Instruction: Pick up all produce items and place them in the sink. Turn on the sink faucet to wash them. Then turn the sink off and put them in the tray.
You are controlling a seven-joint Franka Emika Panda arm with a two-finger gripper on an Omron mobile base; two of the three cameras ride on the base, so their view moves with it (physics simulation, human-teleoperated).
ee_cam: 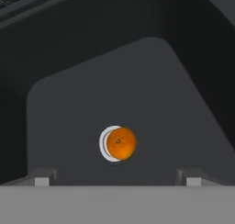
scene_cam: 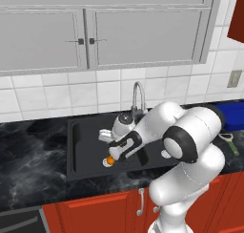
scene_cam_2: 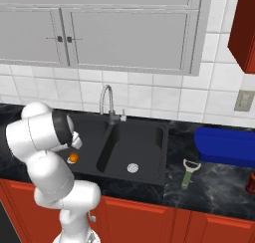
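Your arm (scene_cam: 190,146) hides much of the sink (scene_cam: 78,151) and the faucet's (scene_cam: 138,96) base — the orange (ee_cam: 121,143) covers most of one drain (ee_cam: 103,143); the tray (scene_cam_2: 226,146) runs off frame.

Small orange fruit (ee_cam: 121,143) on left sink (scene_cam_2: 149,173) basin's drain (ee_cam: 103,143)

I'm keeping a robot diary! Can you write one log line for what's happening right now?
gripper: open, above the orange fruit | fruit: on drain in sink left basin | faucet: no water seen | tray: no fruit
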